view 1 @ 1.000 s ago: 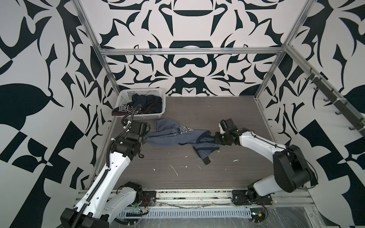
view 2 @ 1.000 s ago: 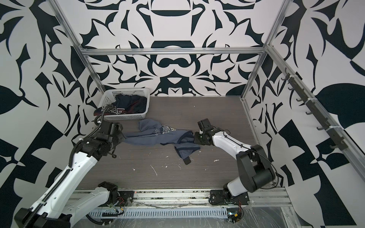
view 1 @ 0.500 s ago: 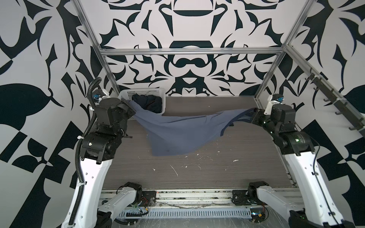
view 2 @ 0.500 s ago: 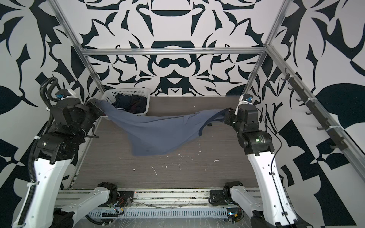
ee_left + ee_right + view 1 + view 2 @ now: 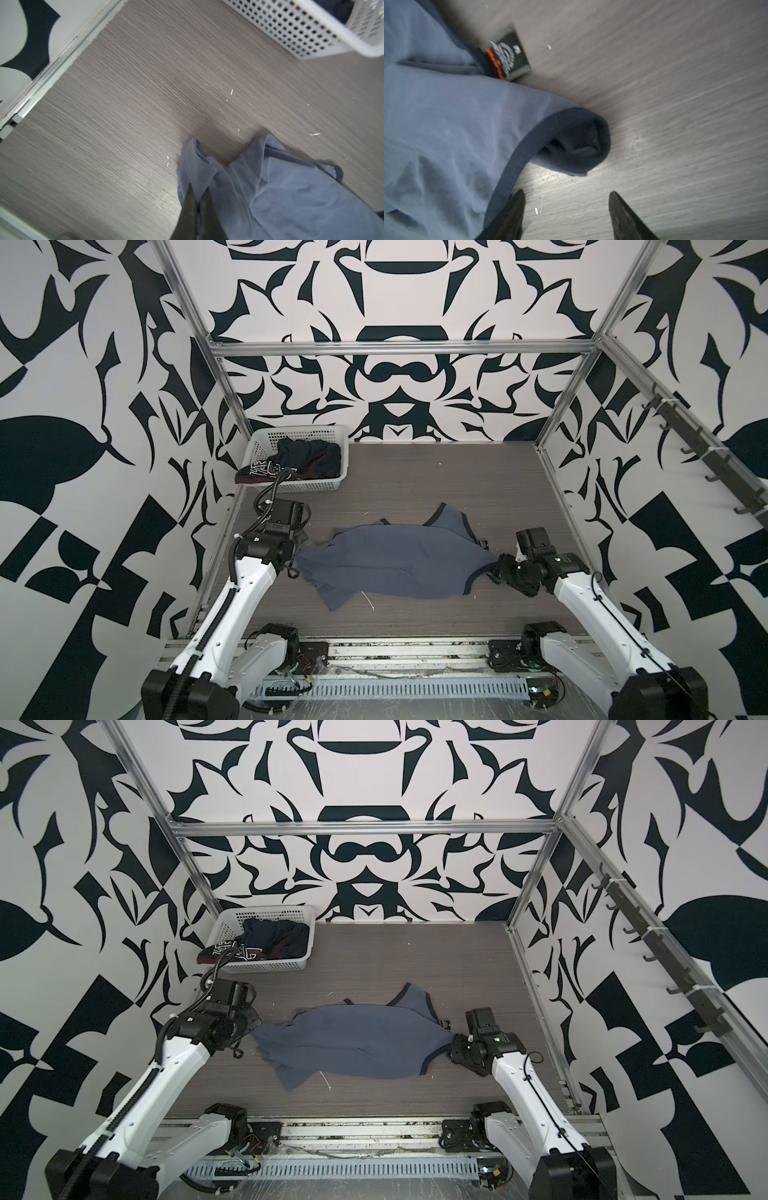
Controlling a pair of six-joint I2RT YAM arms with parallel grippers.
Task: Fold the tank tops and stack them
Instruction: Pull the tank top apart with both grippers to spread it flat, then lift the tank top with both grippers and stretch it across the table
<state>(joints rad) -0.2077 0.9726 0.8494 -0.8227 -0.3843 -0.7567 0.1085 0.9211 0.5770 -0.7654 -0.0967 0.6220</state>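
Note:
The slate grey-blue tank top (image 5: pixel 395 564) (image 5: pixel 353 1040) lies spread across the middle of the wooden table, its navy-trimmed straps pointing right. My left gripper (image 5: pixel 297 556) (image 5: pixel 198 195) is shut on the top's bunched left edge. My right gripper (image 5: pixel 496 568) (image 5: pixel 566 194) stands open just off the right strap loop (image 5: pixel 577 145), with only bare table between its fingers. One finger (image 5: pixel 517 207) lies against the navy trim. The dark navy tank top (image 5: pixel 307 456) (image 5: pixel 274 938) is crumpled in the basket, white lettering hanging over the front-left rim.
The white perforated basket (image 5: pixel 328 485) (image 5: pixel 311 35) stands at the back left, close to my left arm. Patterned walls and metal frame posts close in the table's sides. A black label (image 5: pixel 508 56) sticks out of the top's neckline. White crumbs dot the table.
Half a second ago both grippers held the grey-blue top stretched in the air. Both arms have since come down, the top lies on the table, and my right gripper has opened and released its strap.

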